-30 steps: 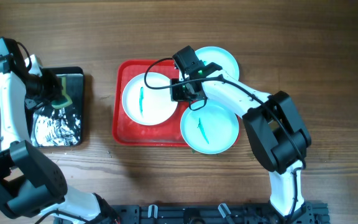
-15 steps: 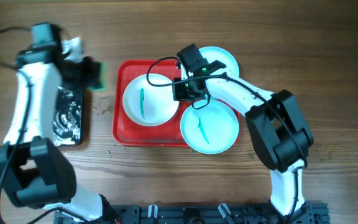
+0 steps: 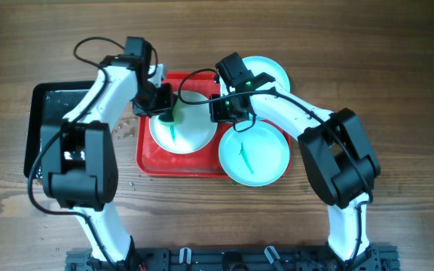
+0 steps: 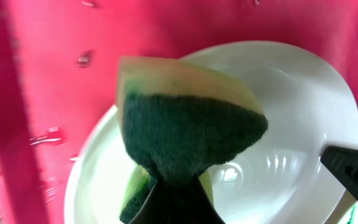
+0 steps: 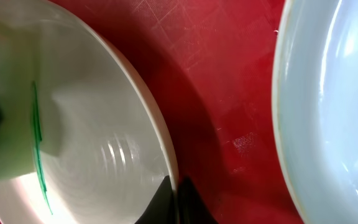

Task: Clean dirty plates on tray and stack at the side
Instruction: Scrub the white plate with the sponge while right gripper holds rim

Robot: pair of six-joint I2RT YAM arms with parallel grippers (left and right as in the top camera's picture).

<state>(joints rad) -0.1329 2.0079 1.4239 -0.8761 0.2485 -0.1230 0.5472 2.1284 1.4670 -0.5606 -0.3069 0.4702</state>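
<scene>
Table: brown wood; black tray (image 3: 44, 113) at left.
Left gripper (image 3: 166, 109): pinching a sponge (image 4: 185, 124) over the white plate (image 3: 194, 135).
White plate: on the red tray (image 3: 148, 159).
Right gripper (image 3: 218, 113): clamped on that plate's right rim.
Aqua plates: two (image 3: 258, 158) (image 3: 271, 71), at the tray's right end.

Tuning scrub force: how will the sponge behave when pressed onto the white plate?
Probably soft: the sponge folds where the left gripper pinches it, so it should flatten. Its dark scouring face likely grips rather than slips. Looks light for its size.

The left gripper (image 3: 170, 109) has swung from the black tray (image 3: 47, 120) (still partly covered) across to the white plate (image 3: 193, 137), holding its sponge (image 4: 185, 134) above it.
</scene>
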